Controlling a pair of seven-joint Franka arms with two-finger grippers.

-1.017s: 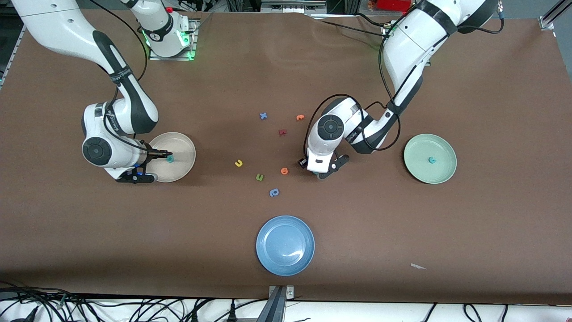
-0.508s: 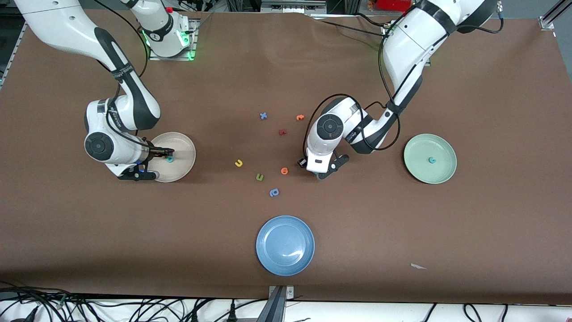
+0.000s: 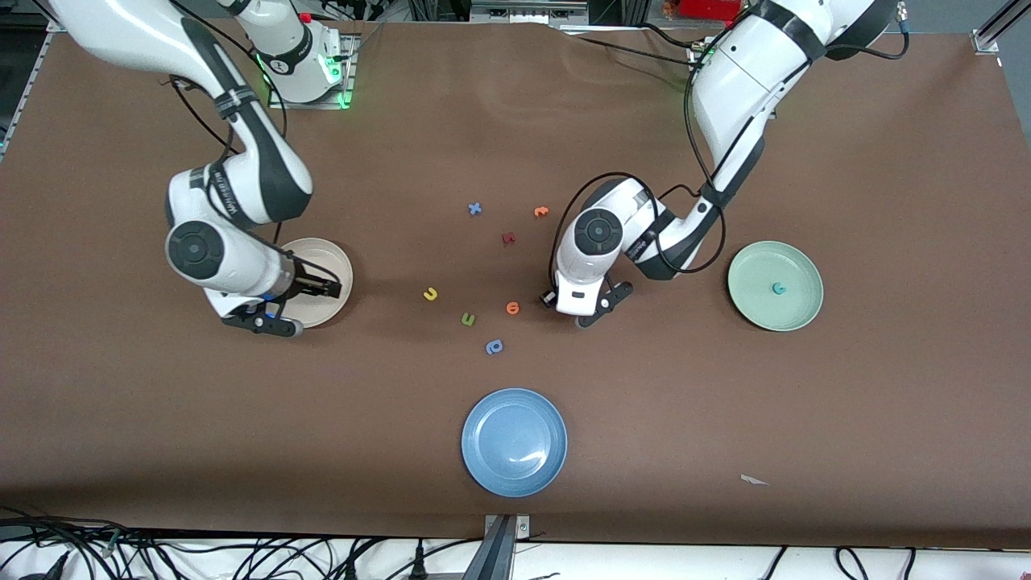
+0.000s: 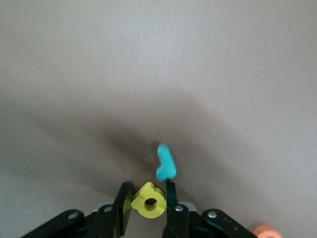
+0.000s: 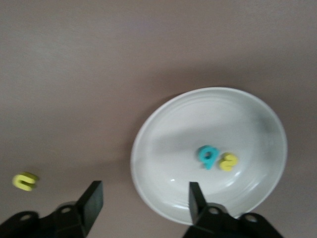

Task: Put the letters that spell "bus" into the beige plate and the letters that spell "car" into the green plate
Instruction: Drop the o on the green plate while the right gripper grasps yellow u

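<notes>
The beige plate [image 5: 163, 144] holds a teal b [image 5: 208, 156] and a yellow s [image 5: 228, 161] side by side. My right gripper [image 5: 143, 198] hangs open and empty over that plate's rim [image 3: 330, 258]. A yellow u [image 3: 431, 294] lies on the table toward the middle. My left gripper [image 4: 147, 194] is down on the table and shut on a yellow a [image 4: 149, 202]. A teal r [image 4: 166, 163] lies just past one fingertip. In the front view the left hand [image 3: 576, 300] hides both letters. The green plate [image 3: 753, 302] holds a teal c [image 3: 778, 287].
Loose letters lie mid-table: a green one [image 3: 468, 320], an orange one [image 3: 512, 307] beside the left hand, a blue-purple one [image 3: 494, 347], a blue x [image 3: 475, 209], another orange [image 3: 541, 212] and a dark red [image 3: 508, 238]. A blue plate [image 3: 514, 441] sits nearest the front camera.
The right gripper opened, left the yellow s in the beige plate, then rose and drifted toward the table's middle. The left gripper's fingers closed in on the yellow a.
</notes>
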